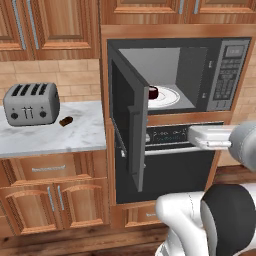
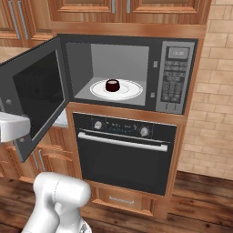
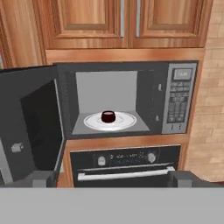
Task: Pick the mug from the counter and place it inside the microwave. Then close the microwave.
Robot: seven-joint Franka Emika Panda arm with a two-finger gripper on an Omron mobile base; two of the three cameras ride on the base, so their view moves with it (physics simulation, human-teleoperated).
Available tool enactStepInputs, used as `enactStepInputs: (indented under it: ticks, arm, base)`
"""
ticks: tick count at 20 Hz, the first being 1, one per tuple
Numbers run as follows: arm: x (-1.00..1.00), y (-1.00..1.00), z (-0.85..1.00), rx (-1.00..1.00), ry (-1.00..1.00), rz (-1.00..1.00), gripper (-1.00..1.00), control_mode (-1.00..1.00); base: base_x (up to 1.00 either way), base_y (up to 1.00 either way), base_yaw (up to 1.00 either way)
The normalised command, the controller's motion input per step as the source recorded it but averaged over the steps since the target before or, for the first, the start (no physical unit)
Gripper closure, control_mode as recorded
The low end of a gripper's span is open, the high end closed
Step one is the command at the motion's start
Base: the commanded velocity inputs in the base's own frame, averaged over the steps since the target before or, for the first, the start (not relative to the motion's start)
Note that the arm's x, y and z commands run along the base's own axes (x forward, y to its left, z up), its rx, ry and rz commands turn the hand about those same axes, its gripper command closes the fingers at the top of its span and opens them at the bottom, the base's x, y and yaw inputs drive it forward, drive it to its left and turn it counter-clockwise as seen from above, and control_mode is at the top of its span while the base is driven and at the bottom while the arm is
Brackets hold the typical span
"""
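The mug sits on the white plate inside the microwave, ahead of and above the empty, spread-fingered gripper. The open door hangs ahead to the gripper's left, its outer face turned away; closing likely requires reaching around it.

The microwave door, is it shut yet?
No, the microwave door is swung wide open, with the mug sitting on the white plate inside.

A small dark red mug sits upright on the white round plate inside the grey built-in microwave, straight ahead of the gripper. The microwave door hangs wide open leftward. A white marble bench lies beyond it.
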Motion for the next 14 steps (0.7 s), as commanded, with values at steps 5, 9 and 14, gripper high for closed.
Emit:
enactStepInputs:
  ticks: [5,9,14]
  arm:
    - [-0.37,0.26,0.06,0.0,-0.39,-0.03,-1.0,-1.0]
    - [-0.36,0.35,0.04,0.0,-0.32,-0.03,-1.0,-1.0]
    - [-0.29,0.43,0.0,-0.01,-0.19,-0.07,-1.0,-1.0]
  base:
    - [0.0,0.0,0.0]
    - [0.0,0.0,0.0]
    - [0.0,0.0,0.0]
